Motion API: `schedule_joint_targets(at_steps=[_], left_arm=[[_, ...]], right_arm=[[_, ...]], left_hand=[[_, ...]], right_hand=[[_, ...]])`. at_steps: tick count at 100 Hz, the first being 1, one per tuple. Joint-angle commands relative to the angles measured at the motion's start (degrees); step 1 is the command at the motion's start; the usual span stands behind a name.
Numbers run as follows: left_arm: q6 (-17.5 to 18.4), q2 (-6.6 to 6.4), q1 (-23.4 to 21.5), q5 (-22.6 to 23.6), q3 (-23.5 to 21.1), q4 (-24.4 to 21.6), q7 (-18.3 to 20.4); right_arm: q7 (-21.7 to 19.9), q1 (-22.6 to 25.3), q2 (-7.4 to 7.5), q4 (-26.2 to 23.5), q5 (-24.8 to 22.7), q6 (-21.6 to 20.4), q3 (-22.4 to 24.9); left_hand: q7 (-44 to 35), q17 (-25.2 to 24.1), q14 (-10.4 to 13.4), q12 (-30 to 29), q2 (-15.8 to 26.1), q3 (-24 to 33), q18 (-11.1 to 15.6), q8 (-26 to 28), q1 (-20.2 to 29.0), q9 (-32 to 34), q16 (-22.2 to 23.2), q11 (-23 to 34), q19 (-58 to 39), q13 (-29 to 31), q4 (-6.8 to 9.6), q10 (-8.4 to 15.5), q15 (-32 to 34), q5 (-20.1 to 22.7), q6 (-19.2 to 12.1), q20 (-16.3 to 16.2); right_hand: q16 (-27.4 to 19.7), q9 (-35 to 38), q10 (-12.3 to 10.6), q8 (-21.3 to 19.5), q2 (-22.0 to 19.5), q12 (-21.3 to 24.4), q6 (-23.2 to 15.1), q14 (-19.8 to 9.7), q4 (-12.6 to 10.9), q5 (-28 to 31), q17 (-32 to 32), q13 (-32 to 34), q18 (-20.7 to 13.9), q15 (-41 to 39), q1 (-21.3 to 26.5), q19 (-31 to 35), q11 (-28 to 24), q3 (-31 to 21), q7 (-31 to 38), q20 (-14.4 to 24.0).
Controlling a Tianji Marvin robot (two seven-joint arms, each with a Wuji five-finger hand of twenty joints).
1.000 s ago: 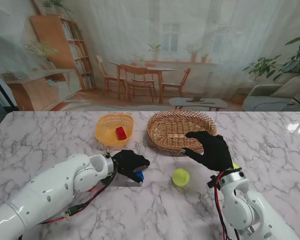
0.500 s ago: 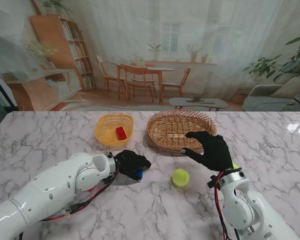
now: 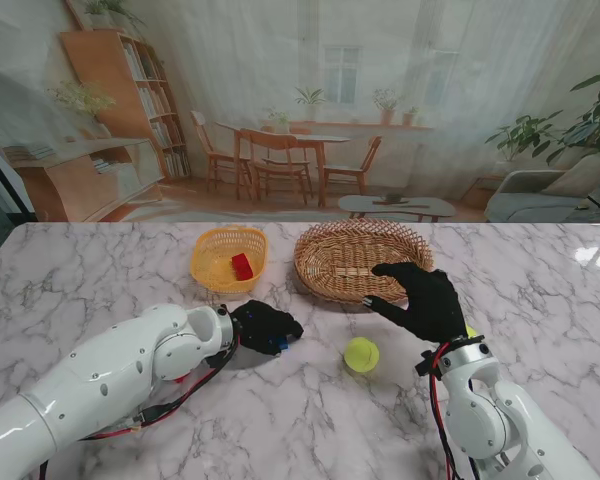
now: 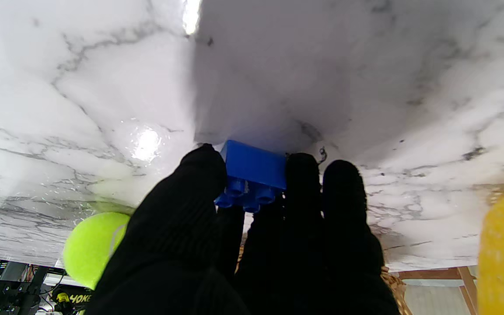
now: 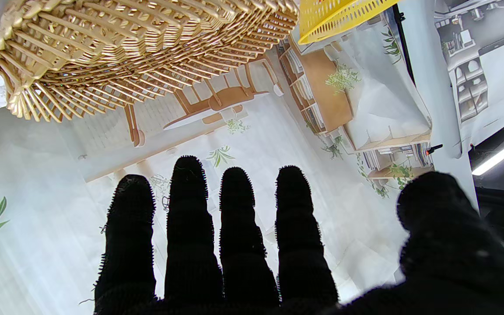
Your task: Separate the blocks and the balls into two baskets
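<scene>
The blue block (image 4: pixel 254 168) is sitting between the thumb and fingers (image 4: pixel 303 183) of the left robot hand (image 3: pixel 264 327), which is squeezing it near the middle of the stand picture, low over the white desk (image 3: pixel 100 270). The right robot hand (image 3: pixel 420 298) is hanging in the air right of the middle, with its fingers (image 5: pixel 236 218) spread apart and holding nothing. A green ball (image 3: pixel 361 354) is lying on the desk between the two hands. In the upper middle of the picture, a yellow basket (image 3: pixel 215 258) is holding a red block (image 3: pixel 242 266), and a woven basket (image 3: pixel 355 260) is sitting just beside it, to the right.
</scene>
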State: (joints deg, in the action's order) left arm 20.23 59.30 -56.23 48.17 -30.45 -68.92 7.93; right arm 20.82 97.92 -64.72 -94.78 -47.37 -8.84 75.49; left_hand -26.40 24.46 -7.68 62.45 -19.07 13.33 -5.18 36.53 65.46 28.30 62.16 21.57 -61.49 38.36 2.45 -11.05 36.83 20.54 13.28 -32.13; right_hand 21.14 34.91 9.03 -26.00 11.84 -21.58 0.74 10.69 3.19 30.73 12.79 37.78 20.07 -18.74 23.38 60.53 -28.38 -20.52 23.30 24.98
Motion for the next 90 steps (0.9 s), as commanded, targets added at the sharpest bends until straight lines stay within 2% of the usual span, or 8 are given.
schedule_joint_targets(at_steps=[1, 23, 60, 90], left_arm=[[0.1, -0.27, -1.0, 0.1, 0.6, 1.0, 1.9], [0.6, -0.49, -2.3, 1.3, -2.0, -0.5, 1.9], [3.1, -1.22, -7.4, 6.0, -12.1, -7.1, 2.8], [3.6, -1.32, -8.7, 8.2, -15.8, -9.8, 3.0]], right_arm=[[0.1, 0.2, -0.09, 0.1, 0.0, 0.0, 0.0], [0.1, 0.2, -0.09, 0.1, 0.0, 0.0, 0.0], [0.1, 0.2, -0.09, 0.1, 0.0, 0.0, 0.0], [0.2, 0.3, -0.15, 0.0, 0.1, 0.3, 0.0]], left_hand=[[-1.2, 0.7, 1.2, -1.0, -0.8, 1.8, 1.6, 0.0, 4.4, 8.0, 1.3, 2.2, -2.3, 1.6, 0.69, 5.3, 0.6, -1.2, -0.9, -1.6], [-1.5, 0.9, 1.2, -0.3, -0.9, 1.7, 1.6, 0.0, 4.6, 8.7, 1.3, 1.5, -2.4, 1.8, 0.87, 5.4, 0.7, -1.0, -1.1, -1.6], [-2.2, 1.3, 1.3, 0.7, -0.6, 1.7, 1.6, 0.2, 4.8, 9.8, 1.4, 0.5, -2.5, 2.3, 1.04, 5.6, 0.7, -0.2, -1.6, -1.8], [-2.3, 1.4, 1.3, 0.9, 0.3, 1.6, 1.4, 0.3, 5.0, 10.4, 1.1, -0.2, -2.4, 2.7, 0.86, 5.7, 0.4, 0.3, -1.8, -1.9]], right_hand=[[0.3, 0.3, 0.3, -1.0, -1.9, -0.3, -1.0, 0.6, -1.3, 0.8, -1.1, -0.2, 1.3, -0.2, 0.7, -0.9, 1.3, 0.6, -1.2, 0.6], [0.3, 0.3, 0.3, -1.0, -1.9, -0.3, -1.0, 0.5, -1.3, 0.8, -1.1, -0.1, 1.3, -0.2, 0.7, -0.9, 1.2, 0.6, -1.2, 0.6], [0.3, 0.2, 0.4, -1.0, -1.9, -0.3, -0.9, 0.5, -1.3, 0.8, -1.1, -0.2, 1.3, -0.2, 0.7, -0.9, 1.2, 0.6, -1.1, 0.6], [0.3, 0.3, 0.2, -1.0, -1.9, -0.3, -0.9, 0.5, -1.3, 0.8, -1.1, -0.2, 1.3, -0.2, 0.7, -0.9, 1.2, 0.6, -1.1, 0.6]])
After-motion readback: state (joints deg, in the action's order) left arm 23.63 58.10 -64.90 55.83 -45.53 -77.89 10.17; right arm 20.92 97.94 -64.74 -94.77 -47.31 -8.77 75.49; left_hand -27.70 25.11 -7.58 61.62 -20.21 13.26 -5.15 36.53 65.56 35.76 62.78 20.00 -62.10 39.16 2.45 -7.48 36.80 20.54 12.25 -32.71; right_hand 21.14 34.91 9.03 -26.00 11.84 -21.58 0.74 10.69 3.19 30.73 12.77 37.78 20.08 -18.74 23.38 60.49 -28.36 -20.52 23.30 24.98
